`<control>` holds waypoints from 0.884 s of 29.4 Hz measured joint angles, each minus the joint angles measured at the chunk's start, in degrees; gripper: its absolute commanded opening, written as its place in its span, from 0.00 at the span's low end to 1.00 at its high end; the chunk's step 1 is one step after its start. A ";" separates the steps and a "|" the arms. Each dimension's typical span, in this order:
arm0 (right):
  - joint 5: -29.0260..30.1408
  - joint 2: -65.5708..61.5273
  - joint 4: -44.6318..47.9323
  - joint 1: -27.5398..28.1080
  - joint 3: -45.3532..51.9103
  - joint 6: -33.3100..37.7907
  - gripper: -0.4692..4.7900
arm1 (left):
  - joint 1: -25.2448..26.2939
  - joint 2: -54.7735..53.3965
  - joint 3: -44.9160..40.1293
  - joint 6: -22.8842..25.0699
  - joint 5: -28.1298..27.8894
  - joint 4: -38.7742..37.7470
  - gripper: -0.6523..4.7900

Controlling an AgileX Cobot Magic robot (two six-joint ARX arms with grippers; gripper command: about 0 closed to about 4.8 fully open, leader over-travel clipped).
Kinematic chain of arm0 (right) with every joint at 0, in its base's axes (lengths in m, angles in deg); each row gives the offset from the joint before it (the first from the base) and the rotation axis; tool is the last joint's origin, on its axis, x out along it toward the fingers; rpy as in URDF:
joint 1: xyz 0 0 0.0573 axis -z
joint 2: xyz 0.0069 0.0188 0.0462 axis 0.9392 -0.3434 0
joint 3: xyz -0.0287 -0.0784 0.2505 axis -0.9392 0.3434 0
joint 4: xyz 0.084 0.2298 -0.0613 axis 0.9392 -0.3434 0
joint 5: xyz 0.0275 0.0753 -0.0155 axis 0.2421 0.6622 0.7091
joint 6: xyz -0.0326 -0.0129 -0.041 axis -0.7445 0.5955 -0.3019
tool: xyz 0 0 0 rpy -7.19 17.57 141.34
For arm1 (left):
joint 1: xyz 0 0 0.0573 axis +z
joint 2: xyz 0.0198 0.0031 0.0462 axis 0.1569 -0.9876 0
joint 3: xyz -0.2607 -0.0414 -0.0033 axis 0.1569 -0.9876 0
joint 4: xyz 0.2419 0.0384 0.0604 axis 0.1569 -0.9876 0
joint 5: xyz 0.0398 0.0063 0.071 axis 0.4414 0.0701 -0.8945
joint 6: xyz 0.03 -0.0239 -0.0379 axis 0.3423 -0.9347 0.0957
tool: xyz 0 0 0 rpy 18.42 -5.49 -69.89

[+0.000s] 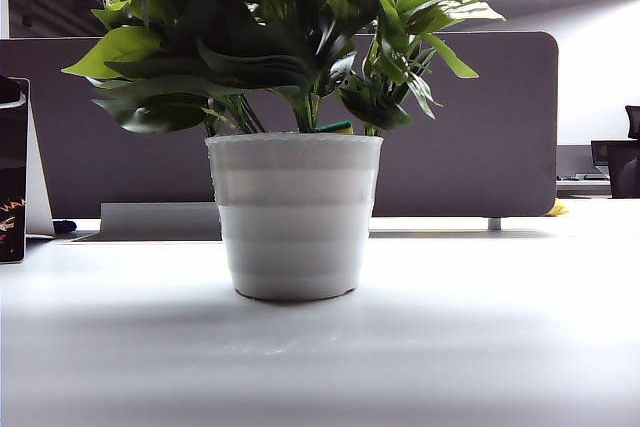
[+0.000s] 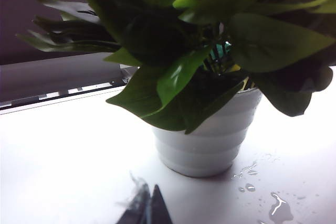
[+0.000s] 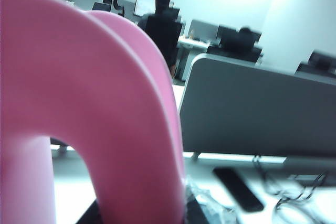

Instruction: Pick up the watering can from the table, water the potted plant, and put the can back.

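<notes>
Right gripper (image 3: 142, 219) clamps handle arch of watering can (image 3: 89, 108); can fills right wrist view, absent from exterior view. Spout hidden, so I cannot tell its heading or long axis. Left gripper (image 2: 148, 208) sits low on table (image 2: 63, 150) just beside potted plant (image 2: 210, 140), tips pressed together, holding nothing. Water drops (image 2: 273, 205) lie by pot, but I judge pouring not yet done, approach step in hand. Next move calls for can brought over pot, gentle tilt to pour.

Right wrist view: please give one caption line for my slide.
Right gripper gripping the pink watering can by its arched handle, office behind.
</notes>
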 measured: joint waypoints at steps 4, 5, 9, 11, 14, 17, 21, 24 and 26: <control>-0.07 -0.11 5.44 0.02 8.57 6.80 0.08 | 0.00 0.00 0.00 0.00 0.00 0.00 0.11; -0.37 -0.11 7.78 0.02 11.76 9.53 0.08 | 0.00 0.00 0.00 0.00 0.00 0.00 0.11; -0.24 -0.11 17.73 0.00 21.57 15.39 0.08 | 0.00 0.00 0.00 0.00 0.00 0.00 0.11; -1.07 -0.09 23.37 0.00 26.60 16.15 0.08 | 0.00 0.00 0.02 0.00 0.00 0.00 0.11; -3.39 -0.11 30.18 0.00 33.59 17.00 0.08 | 0.00 0.00 0.00 0.00 0.00 0.00 0.11; -4.79 -0.17 36.85 0.02 39.76 17.88 0.08 | 0.00 0.00 0.00 0.00 0.00 0.00 0.11; -5.44 -0.46 38.86 0.02 41.53 18.84 0.08 | 0.00 0.00 0.00 0.00 0.00 0.00 0.11; -5.51 -2.75 40.24 0.04 41.53 18.84 0.08 | 0.00 0.00 0.00 0.00 0.00 0.00 0.11; -5.77 -6.32 42.80 0.07 41.53 18.69 0.08 | 0.00 -0.02 0.00 0.00 0.00 0.00 0.11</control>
